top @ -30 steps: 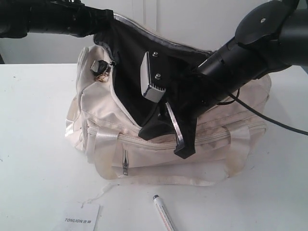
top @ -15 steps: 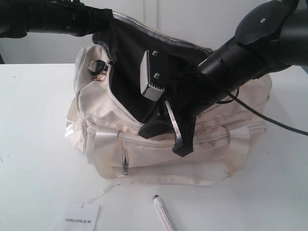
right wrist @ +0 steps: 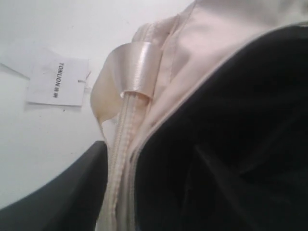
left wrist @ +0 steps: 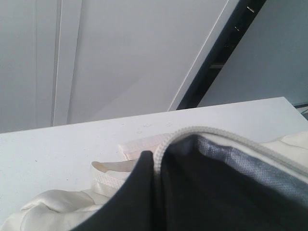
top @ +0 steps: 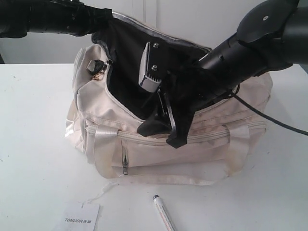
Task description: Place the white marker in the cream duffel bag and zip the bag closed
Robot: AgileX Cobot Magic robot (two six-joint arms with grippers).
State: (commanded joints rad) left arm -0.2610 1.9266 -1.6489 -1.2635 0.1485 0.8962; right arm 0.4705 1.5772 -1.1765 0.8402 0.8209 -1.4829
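Observation:
The cream duffel bag (top: 159,154) stands in the middle of the table with its top open and its dark lining showing. My left gripper (top: 103,15) is shut on the far zipper rim (left wrist: 202,132) and holds it up. One finger (left wrist: 137,192) presses against that rim. My right gripper (top: 161,132) is at the front rim of the opening, fingers apart and open. One finger (right wrist: 62,192) lies outside the front zipper (right wrist: 122,159); the other is lost against the lining. The white marker (top: 162,214) lies on the table in front of the bag.
A white paper tag (top: 82,220) printed TONLION lies on the table left of the marker and also shows as the tag (right wrist: 57,82) beside the bag. The gold chain pull (top: 99,71) hangs at the bag's left end. A black cable (top: 274,120) trails from the right arm.
The right gripper has lifted a little and swung left at the front rim. The bag's left end has shifted slightly. The left gripper and the marker have not moved.

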